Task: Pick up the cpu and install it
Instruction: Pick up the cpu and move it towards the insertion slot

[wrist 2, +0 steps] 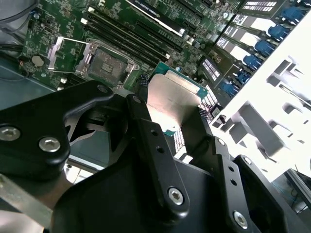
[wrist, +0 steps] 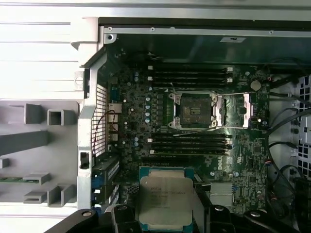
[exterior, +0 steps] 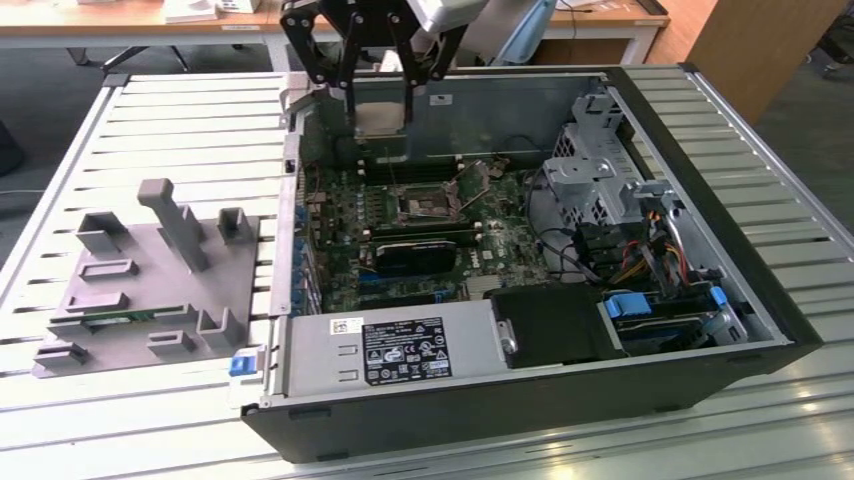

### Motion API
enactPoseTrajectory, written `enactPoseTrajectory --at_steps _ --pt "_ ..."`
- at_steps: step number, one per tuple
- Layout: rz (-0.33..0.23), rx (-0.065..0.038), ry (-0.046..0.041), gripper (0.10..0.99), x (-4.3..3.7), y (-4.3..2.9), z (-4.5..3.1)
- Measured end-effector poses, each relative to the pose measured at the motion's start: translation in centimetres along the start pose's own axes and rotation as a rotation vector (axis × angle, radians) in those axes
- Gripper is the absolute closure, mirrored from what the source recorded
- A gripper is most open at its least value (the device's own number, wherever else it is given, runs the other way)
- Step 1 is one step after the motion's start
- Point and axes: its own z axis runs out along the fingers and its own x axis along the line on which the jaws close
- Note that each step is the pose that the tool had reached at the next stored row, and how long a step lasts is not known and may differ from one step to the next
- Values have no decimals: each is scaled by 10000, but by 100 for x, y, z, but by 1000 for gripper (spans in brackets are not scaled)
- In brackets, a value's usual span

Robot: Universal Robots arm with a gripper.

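Open computer case (exterior: pixel 534 420) lies on slatted table (exterior: pixel 160 120), with grey parts holder (exterior: pixel 134 290) beside it on the exterior view's left. Claw (exterior: pixel 380 125) hangs over the motherboard (exterior: pixel 400 260), fingers closed on the edges of the cpu (wrist: pixel 165 201), which is clear of the board. Socket (wrist: pixel 194 110) sits uncovered, near the cpu but apart from it.
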Motion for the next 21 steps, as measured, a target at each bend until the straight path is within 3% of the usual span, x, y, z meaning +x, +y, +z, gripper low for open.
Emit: enactPoseTrajectory --at_steps 13,21 --pt "0 0 0 561 -106 18 2" --pt "0 -5 -1 561 -223 133 10"
